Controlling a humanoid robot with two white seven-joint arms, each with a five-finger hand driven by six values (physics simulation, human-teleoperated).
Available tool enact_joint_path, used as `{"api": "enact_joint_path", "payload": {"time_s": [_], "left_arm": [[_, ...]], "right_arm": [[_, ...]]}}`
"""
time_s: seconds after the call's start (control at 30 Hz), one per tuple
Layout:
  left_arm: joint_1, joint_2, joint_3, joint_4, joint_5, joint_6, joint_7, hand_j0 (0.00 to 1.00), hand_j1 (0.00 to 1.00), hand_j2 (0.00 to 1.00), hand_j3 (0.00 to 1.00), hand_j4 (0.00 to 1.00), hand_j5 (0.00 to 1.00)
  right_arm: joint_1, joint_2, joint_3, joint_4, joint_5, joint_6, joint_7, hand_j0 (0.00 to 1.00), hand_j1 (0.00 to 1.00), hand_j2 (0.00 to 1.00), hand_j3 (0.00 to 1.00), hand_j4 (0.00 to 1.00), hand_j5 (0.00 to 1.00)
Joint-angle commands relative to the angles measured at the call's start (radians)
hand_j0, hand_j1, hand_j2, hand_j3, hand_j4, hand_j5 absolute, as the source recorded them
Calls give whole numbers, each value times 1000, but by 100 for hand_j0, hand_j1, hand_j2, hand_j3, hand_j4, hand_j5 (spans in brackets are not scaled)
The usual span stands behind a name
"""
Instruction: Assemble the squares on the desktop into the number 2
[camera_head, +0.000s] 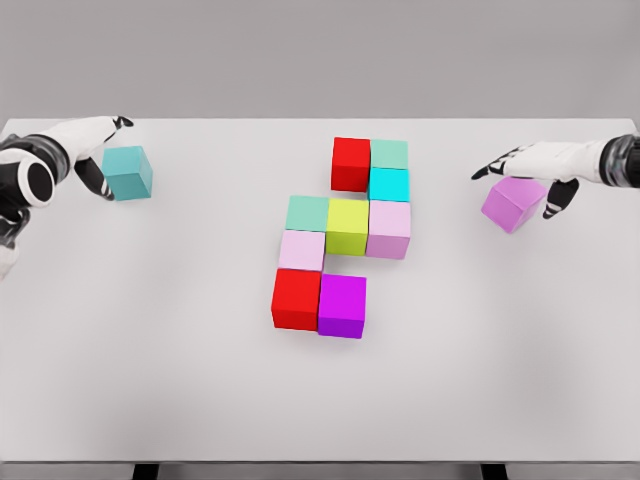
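Note:
Several coloured cubes form a cluster mid-table: red (351, 163), mint (389, 154), cyan (388, 185), another mint (307, 213), yellow-green (347, 225), pink (388, 229), pale pink (301, 250), a second red (296, 298) and magenta (342, 305). A teal cube (130, 173) sits at the far left. My left hand (112, 160) is open beside it, thumb at its left and fingers behind. At the far right lies a violet cube (512, 204), turned at an angle. My right hand (515, 190) covers it from above, fingers on its left and thumb on its right.
The white table (180, 380) runs nearly the full width of the view, its front edge at the bottom and a grey wall behind. Both forearms enter near the table's far corners.

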Motion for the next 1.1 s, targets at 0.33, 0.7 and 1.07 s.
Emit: {"api": "enact_joint_path", "payload": {"time_s": [0.33, 0.7, 1.07], "left_arm": [[-52, -53, -61, 125, -7, -39, 0, 100, 100, 100, 100, 100, 100], [-95, -113, -81, 234, -25, -67, 0, 100, 100, 100, 100, 100, 100], [-110, -142, -81, 319, -28, -67, 0, 100, 100, 100, 100, 100, 100]], "right_arm": [[0, 36, -1, 38, 40, 5, 0, 59, 59, 59, 59, 59, 59], [-2, -41, -20, -64, -71, -47, 0, 49, 49, 49, 49, 49, 49], [126, -303, -4, -680, -181, -77, 0, 50, 50, 50, 50, 50, 50]]}}
